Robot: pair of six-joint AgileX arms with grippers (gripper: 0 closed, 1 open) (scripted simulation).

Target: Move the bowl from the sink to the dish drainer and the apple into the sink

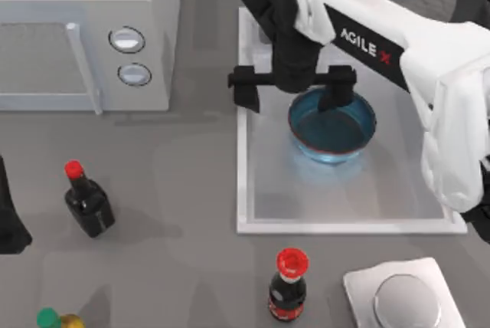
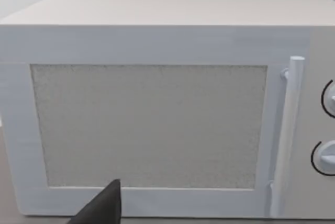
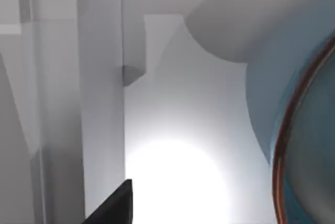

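Blue bowl (image 3: pixel 309 145) close against white sink (image 3: pixel 172 130) floor; reddish-brown rim visible.

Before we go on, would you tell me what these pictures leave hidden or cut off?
- The right end effector: top view, one finger dips at the bowl; whether it touches the rim is hidden.
- The sink: top view, its far end lies under the right arm.
- Left end effector: left wrist view, cut by the edge before the microwave.
- The green-capped bottle: top view, cut by the edge.
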